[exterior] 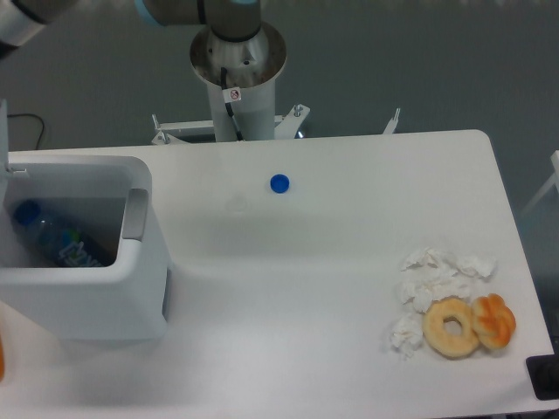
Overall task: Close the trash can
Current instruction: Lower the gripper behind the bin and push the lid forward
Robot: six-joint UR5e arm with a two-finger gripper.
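White plastic, the trash can (83, 301) sits open at the frame's left on the tabletop (332, 262); we judge its lid light, stiff, pushable by its edge. Our hand is out of view.

Evenly bright overhead light, soft shadow right of trash can (83, 288), mild overall softness, no glare.

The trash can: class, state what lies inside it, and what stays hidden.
Inside the open trash can lies a plastic bottle with a blue cap. The near wall hides the bin's floor and the bottle's lower end.
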